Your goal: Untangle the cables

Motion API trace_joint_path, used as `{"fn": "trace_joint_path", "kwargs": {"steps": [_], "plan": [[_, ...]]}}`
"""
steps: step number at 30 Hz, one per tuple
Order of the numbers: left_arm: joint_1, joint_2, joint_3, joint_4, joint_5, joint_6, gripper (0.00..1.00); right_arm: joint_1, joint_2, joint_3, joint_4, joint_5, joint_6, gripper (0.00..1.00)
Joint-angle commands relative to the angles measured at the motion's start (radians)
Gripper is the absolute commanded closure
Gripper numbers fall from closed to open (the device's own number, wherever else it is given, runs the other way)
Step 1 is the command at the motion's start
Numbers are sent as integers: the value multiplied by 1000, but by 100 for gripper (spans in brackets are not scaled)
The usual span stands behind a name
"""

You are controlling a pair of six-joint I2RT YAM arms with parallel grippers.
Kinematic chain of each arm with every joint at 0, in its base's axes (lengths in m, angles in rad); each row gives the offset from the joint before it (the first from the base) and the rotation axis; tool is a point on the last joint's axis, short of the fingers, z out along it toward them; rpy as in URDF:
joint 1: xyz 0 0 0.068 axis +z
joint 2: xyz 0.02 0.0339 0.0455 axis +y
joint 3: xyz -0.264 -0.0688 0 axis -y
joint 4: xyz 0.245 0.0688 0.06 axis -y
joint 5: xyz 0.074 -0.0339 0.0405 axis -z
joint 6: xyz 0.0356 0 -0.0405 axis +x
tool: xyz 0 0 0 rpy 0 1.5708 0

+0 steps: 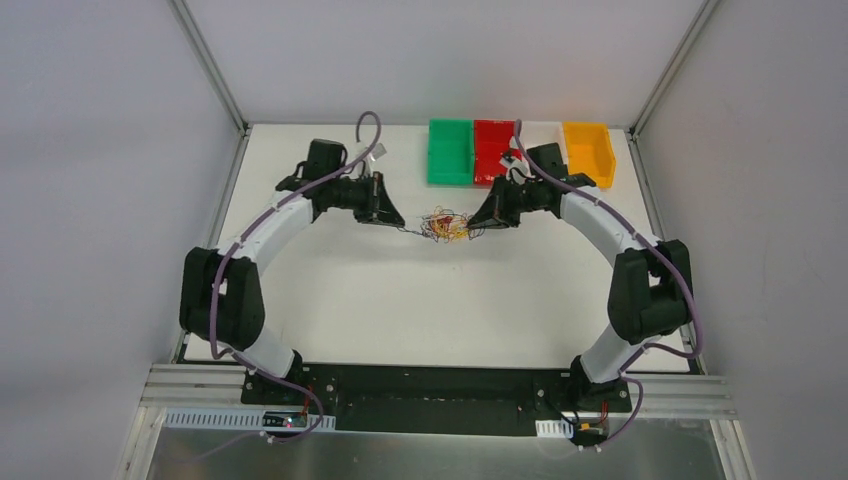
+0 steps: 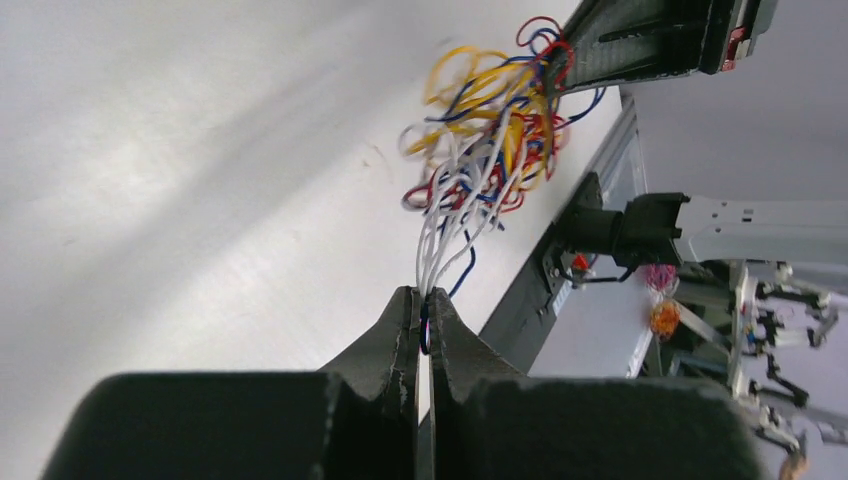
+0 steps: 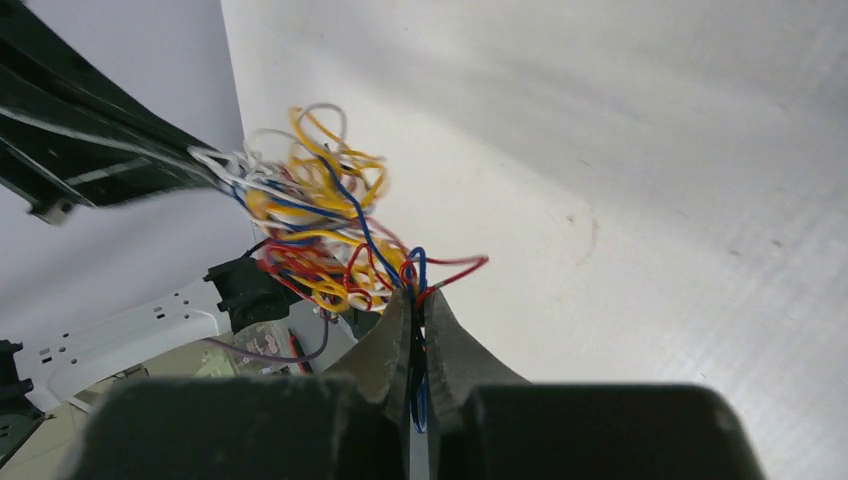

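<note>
Top external view. The cables (image 1: 447, 226) form one small multicoloured knot in the far half of the worktop (image 1: 400, 300), about midway between its left and right edges. The left gripper (image 1: 405, 228) meets the knot from the left, the right gripper (image 1: 472, 228) from the right. A green bin (image 1: 450, 152), a red bin (image 1: 490, 145) and an orange bin (image 1: 588, 150) stand in a row along the far edge, towards the right corner. The knot hangs clear of the worktop.

Left wrist view. The left gripper (image 2: 424, 300) is pressed together on a bundle of whitish-grey strands and one dark blue strand. These run taut into the cables (image 2: 490, 130), a tangle of yellow, red, blue and white loops. The right gripper (image 2: 650, 40) touches the far side of the tangle.

Right wrist view. The right gripper (image 3: 418, 300) is clamped on blue and red strands at the near side of the cables (image 3: 320, 230). White strands lead from the tangle to the left gripper (image 3: 90, 150) at the upper left.
</note>
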Motion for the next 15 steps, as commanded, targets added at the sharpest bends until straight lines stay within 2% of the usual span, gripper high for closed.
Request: {"fn": "trace_joint_path", "kwargs": {"steps": [1, 8, 15], "plan": [[182, -121, -15, -139, -22, 130, 100, -139, -69, 25, -227, 20, -178, 100], [382, -168, -7, -307, -103, 288, 100, -263, -140, -2, -361, 29, -357, 100], [549, -142, -13, -386, -203, 417, 100, -479, -106, 42, -522, 53, -557, 100]]}}
